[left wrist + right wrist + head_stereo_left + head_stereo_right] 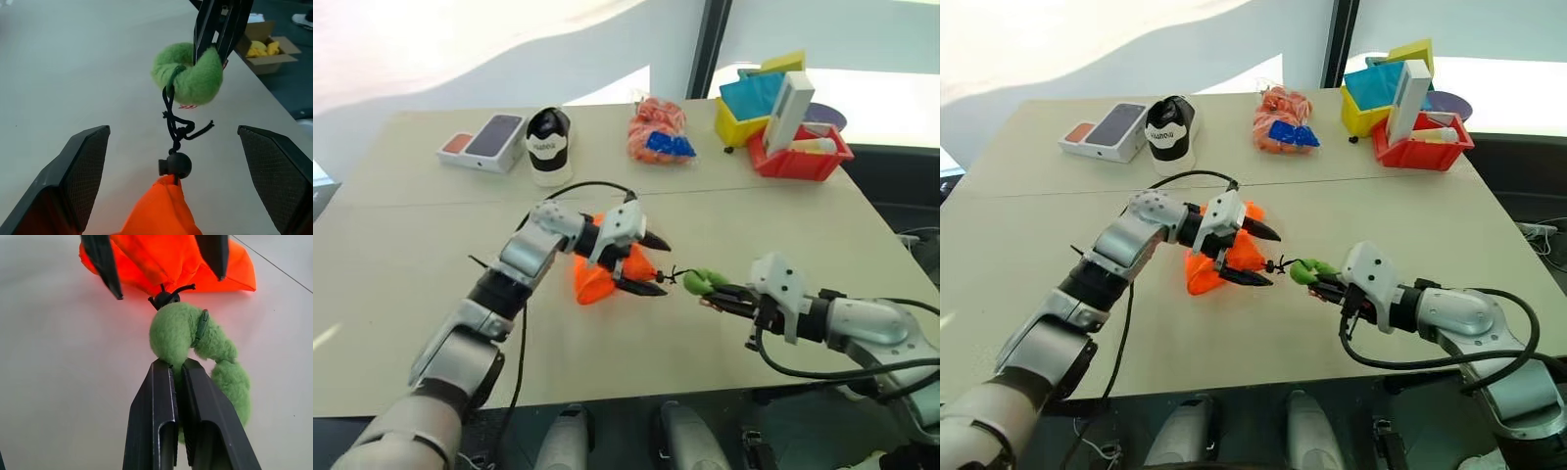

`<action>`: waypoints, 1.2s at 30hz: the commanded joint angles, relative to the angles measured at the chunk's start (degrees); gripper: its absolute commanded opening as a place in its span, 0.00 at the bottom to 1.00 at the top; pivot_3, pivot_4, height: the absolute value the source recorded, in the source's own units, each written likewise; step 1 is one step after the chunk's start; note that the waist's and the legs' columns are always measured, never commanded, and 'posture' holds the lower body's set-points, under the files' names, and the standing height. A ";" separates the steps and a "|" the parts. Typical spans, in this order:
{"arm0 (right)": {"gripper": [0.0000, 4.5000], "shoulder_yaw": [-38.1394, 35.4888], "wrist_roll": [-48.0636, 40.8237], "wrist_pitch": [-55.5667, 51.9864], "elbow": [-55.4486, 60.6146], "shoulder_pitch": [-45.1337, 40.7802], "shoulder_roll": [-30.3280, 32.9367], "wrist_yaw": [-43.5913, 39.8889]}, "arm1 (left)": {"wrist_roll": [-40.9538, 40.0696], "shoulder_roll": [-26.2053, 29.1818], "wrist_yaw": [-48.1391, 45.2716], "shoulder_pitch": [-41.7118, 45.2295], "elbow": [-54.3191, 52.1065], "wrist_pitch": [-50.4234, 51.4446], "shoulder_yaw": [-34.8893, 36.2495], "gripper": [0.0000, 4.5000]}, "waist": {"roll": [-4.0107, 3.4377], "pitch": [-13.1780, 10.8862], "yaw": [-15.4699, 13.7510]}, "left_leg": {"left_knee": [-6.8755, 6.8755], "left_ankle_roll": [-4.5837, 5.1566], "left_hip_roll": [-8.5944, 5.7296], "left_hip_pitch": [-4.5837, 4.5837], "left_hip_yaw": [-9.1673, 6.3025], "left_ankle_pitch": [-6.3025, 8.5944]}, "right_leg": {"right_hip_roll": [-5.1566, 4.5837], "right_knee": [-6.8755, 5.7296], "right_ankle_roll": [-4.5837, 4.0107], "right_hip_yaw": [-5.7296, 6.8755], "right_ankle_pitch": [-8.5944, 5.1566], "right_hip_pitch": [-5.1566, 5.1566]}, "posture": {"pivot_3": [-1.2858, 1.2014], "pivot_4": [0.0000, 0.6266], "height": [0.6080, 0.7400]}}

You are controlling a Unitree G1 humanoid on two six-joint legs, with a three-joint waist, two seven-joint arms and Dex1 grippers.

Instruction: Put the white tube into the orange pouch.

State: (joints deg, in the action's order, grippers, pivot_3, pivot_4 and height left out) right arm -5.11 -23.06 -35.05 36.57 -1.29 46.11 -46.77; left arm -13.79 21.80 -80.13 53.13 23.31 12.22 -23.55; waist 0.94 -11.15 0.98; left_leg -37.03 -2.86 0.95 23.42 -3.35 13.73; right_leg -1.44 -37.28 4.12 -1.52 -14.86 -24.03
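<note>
The orange pouch (592,284) lies flat near the middle of the table, and its black cord (172,122) runs to a fuzzy green ring (700,282). My left gripper (665,266) is open, one finger on each side of the pouch's cord end, just above the fabric. My right gripper (707,299) is shut on the green ring (195,333), holding the cord out to the right of the pouch. The right gripper's black fingers (217,29) pinch the ring from the far side in the left wrist view. The white tube is in the red bin.
Along the table's far side stand a phone box (484,140), a black-and-white shoe (548,145), an orange-red packet (658,132), a yellow bin (739,122) and a red bin (800,159) holding a tall white box (788,111). A cardboard box (266,49) sits on the floor.
</note>
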 commanded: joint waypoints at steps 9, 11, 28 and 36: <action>0.00 0.07 0.17 1.82 3.05 0.56 -0.36 2.29 | 6.56 -2.14 -6.97 4.26 7.27 -3.88 -1.42 0.99 | 0.02 -0.01 -0.30 | -0.02 0.01 -0.01 0.04 -0.01 0.01 | -0.02 0.00 0.01 0.00 0.06 0.00 | 0.52 0.24 1.00; 0.00 0.06 0.10 2.00 3.04 0.68 -0.38 2.35 | 7.35 -2.80 -6.22 4.05 7.12 -4.57 -1.31 0.99 | 0.02 -0.01 -0.27 | -0.03 0.01 -0.01 0.04 -0.01 0.01 | -0.02 0.00 0.02 0.00 0.05 0.00 | 0.52 0.24 1.00; 0.00 0.08 0.01 2.10 1.08 0.45 -0.45 2.94 | 12.92 -3.44 1.56 -0.36 0.23 -9.52 -0.75 0.99 | 0.02 -0.01 -0.24 | -0.03 0.01 0.00 0.02 -0.04 0.01 | -0.02 -0.06 -0.03 0.00 0.14 0.00 | 0.52 0.24 1.00; 0.00 -0.03 0.24 3.29 0.45 1.85 -0.48 2.72 | 16.06 -2.28 7.69 -4.14 -8.07 -8.74 -2.04 0.99 | 0.01 -0.01 -0.20 | -0.07 0.01 0.00 -0.02 -0.04 0.00 | -0.02 -0.13 -0.03 -0.01 0.15 0.02 | 0.52 0.24 1.00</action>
State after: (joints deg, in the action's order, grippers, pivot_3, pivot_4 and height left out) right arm -4.04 -22.65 -33.05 36.25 0.48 46.00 -44.13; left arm 1.19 19.05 -73.86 49.18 18.04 3.43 -25.74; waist 0.95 -11.16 0.77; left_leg -37.10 -2.85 0.95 23.39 -3.39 13.73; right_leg -1.46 -37.42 4.09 -1.53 -14.71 -24.01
